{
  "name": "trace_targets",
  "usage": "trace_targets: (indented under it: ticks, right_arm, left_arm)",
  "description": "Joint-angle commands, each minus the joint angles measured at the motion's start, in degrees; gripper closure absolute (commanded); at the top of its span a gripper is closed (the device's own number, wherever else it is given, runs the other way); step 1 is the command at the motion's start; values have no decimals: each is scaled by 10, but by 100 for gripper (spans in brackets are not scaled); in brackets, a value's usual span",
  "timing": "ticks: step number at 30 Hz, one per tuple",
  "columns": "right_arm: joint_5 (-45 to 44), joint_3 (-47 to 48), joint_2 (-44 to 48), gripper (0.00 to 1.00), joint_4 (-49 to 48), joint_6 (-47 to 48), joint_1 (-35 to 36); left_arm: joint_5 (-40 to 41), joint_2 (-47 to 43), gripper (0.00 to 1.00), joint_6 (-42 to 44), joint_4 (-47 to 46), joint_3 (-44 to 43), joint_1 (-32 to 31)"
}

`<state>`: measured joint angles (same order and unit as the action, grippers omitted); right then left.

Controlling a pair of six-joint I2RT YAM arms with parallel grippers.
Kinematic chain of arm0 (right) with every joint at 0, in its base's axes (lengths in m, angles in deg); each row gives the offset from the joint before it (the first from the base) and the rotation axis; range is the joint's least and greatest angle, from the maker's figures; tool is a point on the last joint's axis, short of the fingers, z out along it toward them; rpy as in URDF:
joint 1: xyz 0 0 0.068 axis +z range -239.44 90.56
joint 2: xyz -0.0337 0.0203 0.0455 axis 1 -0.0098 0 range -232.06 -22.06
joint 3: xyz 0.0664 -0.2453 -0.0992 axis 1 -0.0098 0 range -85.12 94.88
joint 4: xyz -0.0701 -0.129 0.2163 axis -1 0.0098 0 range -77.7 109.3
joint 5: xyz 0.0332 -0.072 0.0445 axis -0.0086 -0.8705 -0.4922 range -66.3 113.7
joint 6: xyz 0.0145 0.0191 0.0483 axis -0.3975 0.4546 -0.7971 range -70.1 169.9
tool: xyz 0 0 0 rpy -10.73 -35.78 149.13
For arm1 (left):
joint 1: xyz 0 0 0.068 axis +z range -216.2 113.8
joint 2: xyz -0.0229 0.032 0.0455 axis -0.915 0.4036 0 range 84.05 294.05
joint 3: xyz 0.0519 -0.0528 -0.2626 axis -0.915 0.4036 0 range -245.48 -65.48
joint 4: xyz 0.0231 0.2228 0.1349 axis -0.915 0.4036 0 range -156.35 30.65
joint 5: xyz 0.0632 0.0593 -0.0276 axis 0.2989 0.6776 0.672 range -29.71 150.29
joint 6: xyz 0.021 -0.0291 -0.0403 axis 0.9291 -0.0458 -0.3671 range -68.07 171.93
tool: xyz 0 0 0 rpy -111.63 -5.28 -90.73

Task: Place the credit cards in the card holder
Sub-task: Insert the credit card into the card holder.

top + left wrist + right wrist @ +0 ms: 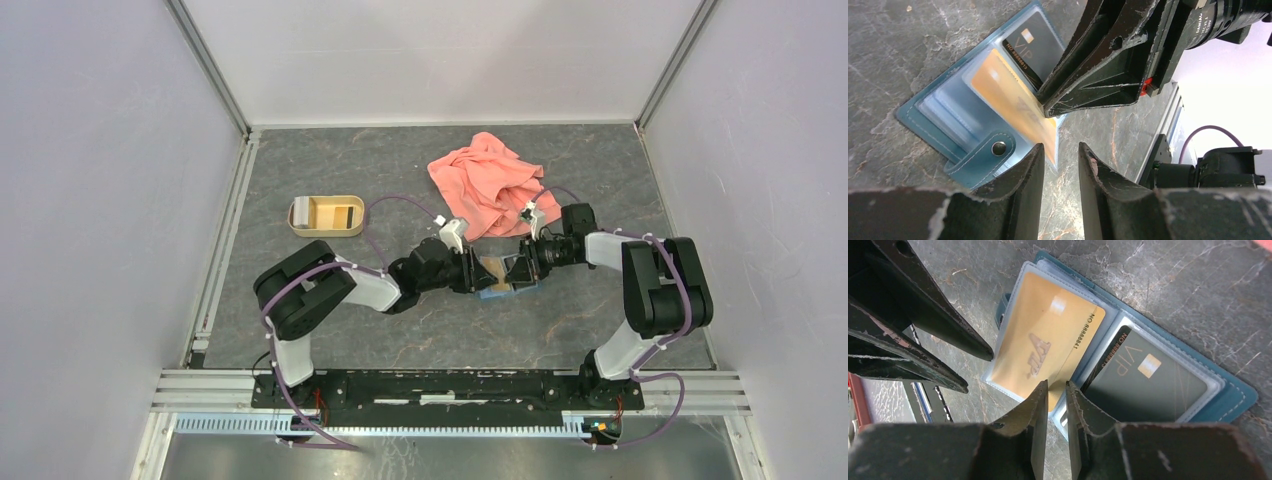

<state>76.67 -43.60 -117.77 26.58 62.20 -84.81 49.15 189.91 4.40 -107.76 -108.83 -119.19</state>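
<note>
A grey stone-look table (400, 330) is seen beneath both grippers; a pink cloth (487, 183) is crumpled beyond them, towards the far edge, and a tan tray (327, 233) is set beyond and outward of the left gripper (1060, 160). The card holder (1238, 395) is laid open and flat on the table directly under the two grippers, which are pointed at each other across it. An orange card (1048, 335) is seen in a clear sleeve right ahead of the right gripper (1057, 390); a black card (1153, 385) is tucked in the sleeve beside it. The snap button (998, 148) is found just ahead of the left fingertips. The left gripper's jaws are held moderately apart with a corner of the sleeved orange card and table seen between them; the right gripper's jaws are drawn narrow at the orange card's edge, and whether that edge is pinched cannot be told.
</note>
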Motion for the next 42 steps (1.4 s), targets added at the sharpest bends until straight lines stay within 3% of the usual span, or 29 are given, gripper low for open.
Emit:
trace_targets:
  ticks: [1, 12, 26, 35, 42]
  right_arm:
    - [18, 12, 25, 74, -7, 19, -3]
    - [33, 16, 35, 68, 3, 31, -9]
    - [21, 14, 53, 62, 7, 44, -35]
    - [7, 17, 4, 75, 5, 28, -14]
    - [-5, 21, -19, 81, 7, 25, 8]
  left_arm:
    - [-23, 10, 62, -18, -49, -22, 0]
    - [-41, 45, 62, -61, -95, -40, 7]
    - [-29, 44, 61, -64, -84, -38, 19]
    - [52, -36, 52, 14, 24, -3, 20]
    - [51, -25, 46, 14, 44, -5, 20]
